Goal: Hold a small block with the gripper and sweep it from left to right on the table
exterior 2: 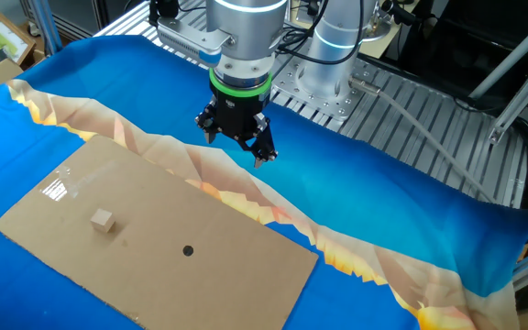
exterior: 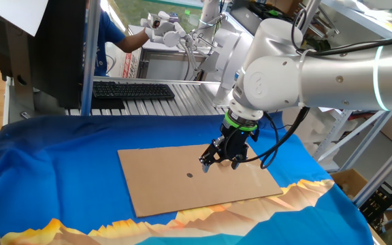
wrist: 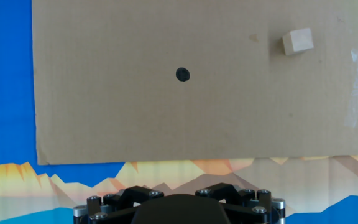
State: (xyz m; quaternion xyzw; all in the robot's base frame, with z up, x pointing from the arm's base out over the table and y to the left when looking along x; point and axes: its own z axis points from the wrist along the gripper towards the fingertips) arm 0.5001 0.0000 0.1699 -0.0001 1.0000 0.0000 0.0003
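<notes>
The small block (exterior 2: 104,220) sits alone on the cardboard sheet (exterior 2: 200,275), well apart from a dark dot (exterior 2: 188,249). The claw (exterior 2: 237,140) hangs above the blue worktop (exterior 2: 411,220), fingers spread, holding nothing.

Pale tan block (wrist: 298,41), brown cardboard (exterior 2: 154,243) with black dot (wrist: 183,74), blue cloth (exterior: 53,150) with seemingly orange-yellow peaks.
</notes>
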